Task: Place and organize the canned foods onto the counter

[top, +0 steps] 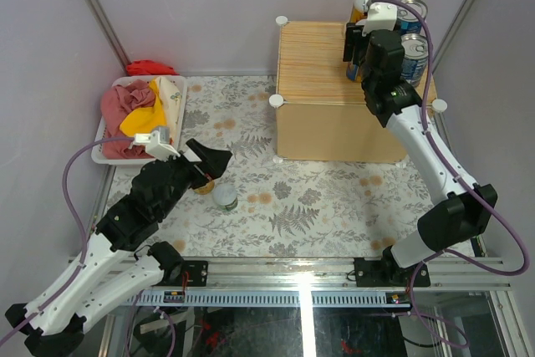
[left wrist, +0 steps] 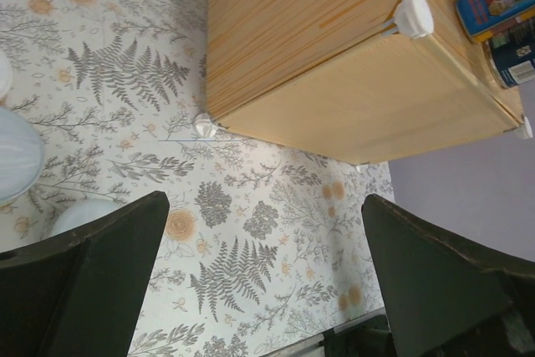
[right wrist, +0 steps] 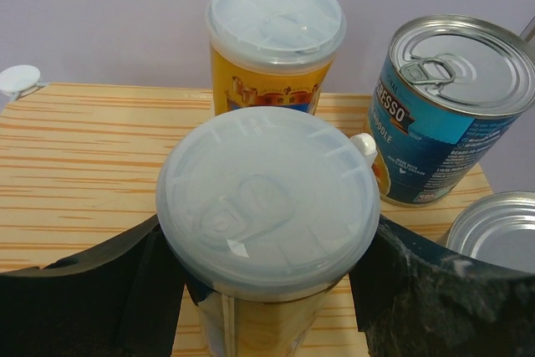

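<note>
The wood-grain counter (top: 322,73) stands at the back right and also shows in the left wrist view (left wrist: 334,73). On it stand an orange-yellow jar with a white lid (right wrist: 274,39) and two blue tins (right wrist: 447,106) (right wrist: 495,240). My right gripper (top: 359,48) (right wrist: 267,290) is shut on a second orange-yellow jar (right wrist: 266,198) over the counter's back right part. My left gripper (top: 209,160) (left wrist: 263,290) is open and empty above the table. A short pale-lidded can (top: 224,198) and an orange jar (top: 203,186) stand on the table just below it.
A white basket (top: 180,94) with red and yellow cloths sits at the left. A red cloth (top: 150,67) lies behind it. The floral table cover (top: 318,198) spreads in front of the counter. Walls close the back and sides.
</note>
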